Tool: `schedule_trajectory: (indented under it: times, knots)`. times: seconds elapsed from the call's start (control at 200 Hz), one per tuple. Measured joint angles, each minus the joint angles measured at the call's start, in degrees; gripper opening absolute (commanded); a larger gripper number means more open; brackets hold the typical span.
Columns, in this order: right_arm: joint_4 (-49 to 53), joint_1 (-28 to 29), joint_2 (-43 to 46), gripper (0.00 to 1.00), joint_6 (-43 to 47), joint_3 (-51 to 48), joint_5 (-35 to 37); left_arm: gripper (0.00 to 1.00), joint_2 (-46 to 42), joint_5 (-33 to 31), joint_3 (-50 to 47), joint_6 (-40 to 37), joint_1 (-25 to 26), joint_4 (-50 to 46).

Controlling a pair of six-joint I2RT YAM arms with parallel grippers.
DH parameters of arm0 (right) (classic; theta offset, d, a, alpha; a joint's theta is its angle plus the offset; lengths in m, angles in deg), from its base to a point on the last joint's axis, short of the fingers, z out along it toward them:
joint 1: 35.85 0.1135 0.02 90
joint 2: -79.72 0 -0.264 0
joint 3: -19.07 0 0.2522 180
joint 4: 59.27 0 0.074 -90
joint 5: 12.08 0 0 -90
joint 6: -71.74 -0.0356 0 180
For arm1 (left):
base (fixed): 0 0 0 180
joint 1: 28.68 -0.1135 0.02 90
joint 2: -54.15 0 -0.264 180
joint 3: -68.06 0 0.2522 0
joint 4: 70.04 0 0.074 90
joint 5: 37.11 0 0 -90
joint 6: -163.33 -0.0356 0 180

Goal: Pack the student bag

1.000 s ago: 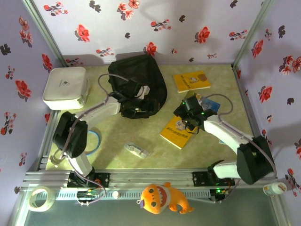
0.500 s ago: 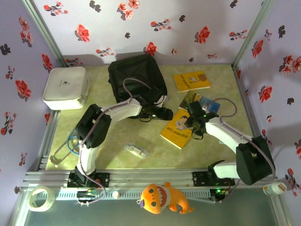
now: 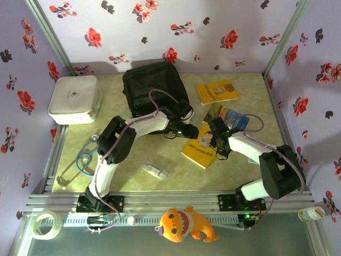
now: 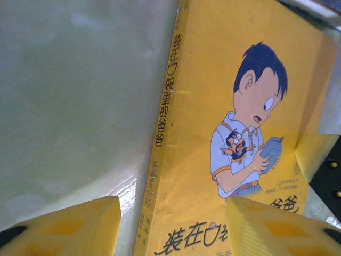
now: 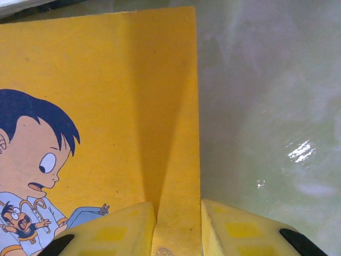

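The student bag (image 3: 154, 88), a black soft backpack, lies at the back centre of the table. A yellow book (image 3: 198, 151) with a cartoon boy on its cover lies flat in front of it. My left gripper (image 3: 192, 131) reaches the book's upper left. In the left wrist view its jaws (image 4: 171, 205) stand apart astride the spine, one finger over the table, the other over the yellow book (image 4: 224, 80). My right gripper (image 3: 216, 140) is at the book's right edge. The right wrist view has it (image 5: 178, 208) shut on that edge of the yellow book (image 5: 106, 69), whose cover buckles into a ridge.
A white hard case (image 3: 74, 98) sits at the back left. A second yellow book (image 3: 217, 92) and a colourful booklet (image 3: 230, 117) lie at the back right. A blue-looped cable (image 3: 88, 157) and a small clear object (image 3: 154, 170) lie nearer the front. An orange plush (image 3: 184, 224) rests beyond the front rail.
My left arm swung right from the bag to the yellow book, its jaws narrowing. My right gripper came down onto the book's right edge and closed on it.
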Motion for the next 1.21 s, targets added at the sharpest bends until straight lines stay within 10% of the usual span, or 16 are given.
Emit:
schedule_trajectory:
  times: [1.205]
  knots:
    - [-6.73,-0.87,-1.60,0.27,-2.21,-0.55,-2.36,0.32,-3.82,7.74,-3.41,3.30,-1.22,3.21]
